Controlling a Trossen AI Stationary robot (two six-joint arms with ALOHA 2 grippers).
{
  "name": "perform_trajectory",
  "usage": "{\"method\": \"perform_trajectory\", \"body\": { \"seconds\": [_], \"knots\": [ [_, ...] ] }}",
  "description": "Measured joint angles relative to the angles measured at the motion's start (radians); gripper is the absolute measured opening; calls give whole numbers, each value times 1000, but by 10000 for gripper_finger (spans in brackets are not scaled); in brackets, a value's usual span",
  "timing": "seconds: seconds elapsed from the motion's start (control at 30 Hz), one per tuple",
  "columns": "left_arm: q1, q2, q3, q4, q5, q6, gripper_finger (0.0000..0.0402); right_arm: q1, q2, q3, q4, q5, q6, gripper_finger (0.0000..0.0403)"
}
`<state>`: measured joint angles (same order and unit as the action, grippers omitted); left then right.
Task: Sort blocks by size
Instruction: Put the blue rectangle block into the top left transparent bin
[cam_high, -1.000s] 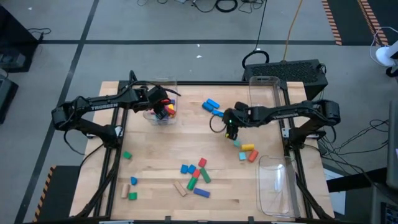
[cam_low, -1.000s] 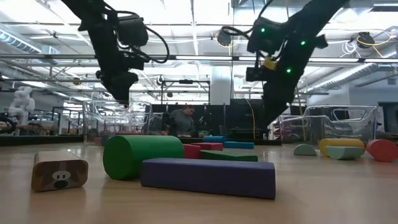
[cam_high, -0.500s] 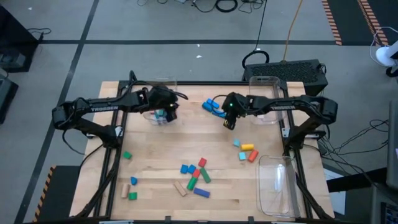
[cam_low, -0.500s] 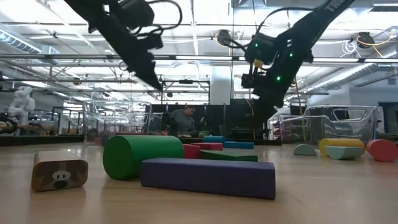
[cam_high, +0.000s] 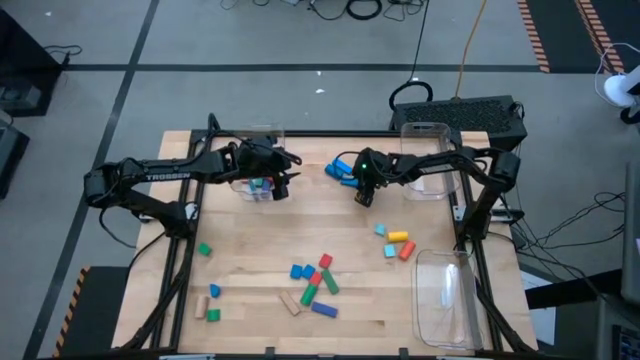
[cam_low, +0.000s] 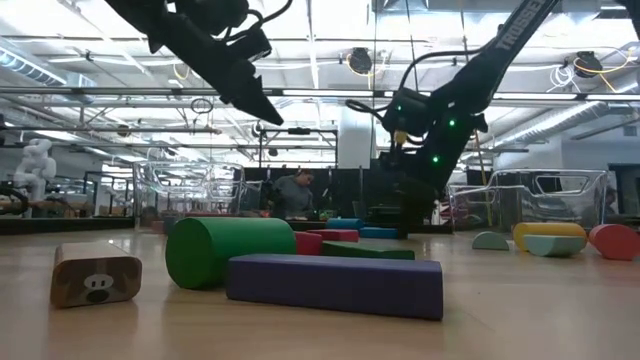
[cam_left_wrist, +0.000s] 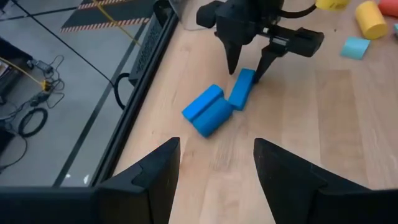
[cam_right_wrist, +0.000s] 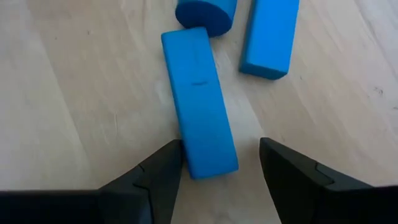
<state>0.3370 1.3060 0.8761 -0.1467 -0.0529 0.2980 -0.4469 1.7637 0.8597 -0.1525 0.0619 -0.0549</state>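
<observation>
The blocks lie scattered on the wooden table. Three blue blocks (cam_high: 343, 168) sit together at the far middle. My right gripper (cam_right_wrist: 221, 149) is open and low over them, its fingers standing on either side of one end of a blue bar (cam_right_wrist: 199, 99) that lies flat. The left wrist view shows the same bar (cam_left_wrist: 241, 90) between those fingers. My left gripper (cam_high: 285, 180) is open and empty, raised beside a clear bin (cam_high: 250, 150) that has several coloured blocks in it.
A clump of blocks (cam_high: 315, 285) lies near the front middle, a few (cam_high: 395, 243) at the right and some (cam_high: 208, 300) at the front left. A clear bin (cam_high: 425, 160) stands at the far right and another (cam_high: 445, 300) at the near right.
My right gripper has gone from beside the right-hand blocks toward the table's far left, sinking over the blue blocks. My left gripper has risen from the bin, tipped up from pointing down and swung toward the right. Both stayed open.
</observation>
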Motion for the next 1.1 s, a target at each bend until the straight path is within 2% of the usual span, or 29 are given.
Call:
{"method": "perform_trajectory", "body": {
  "seconds": [0.1, 0.2, 0.43, 0.57, 0.83, 1.1],
  "knots": [
    [1, 13, 0, 6, 16, -2, 207, 0, 8, 1, 1, 0, -33, 199],
    [-1, 43, 0, 19, 74, -2, 207, 2, 9, 1, -1, -2, -41, 180],
    [-34, 178, 0, 98, 116, 5, 207, 24, 10, 0, -8, -23, -42, 79],
    [-52, 253, 0, 180, 117, 6, 207, 53, 10, 0, -9, 14, -34, 75],
    [-88, 323, 0, 276, 115, 95, 207, 190, 4, -3, -3, 263, -68, 75],
    [-135, 324, 0, 273, 62, 216, 207, 328, -53, -6, 45, 325, -95, 75]
  ]
}}
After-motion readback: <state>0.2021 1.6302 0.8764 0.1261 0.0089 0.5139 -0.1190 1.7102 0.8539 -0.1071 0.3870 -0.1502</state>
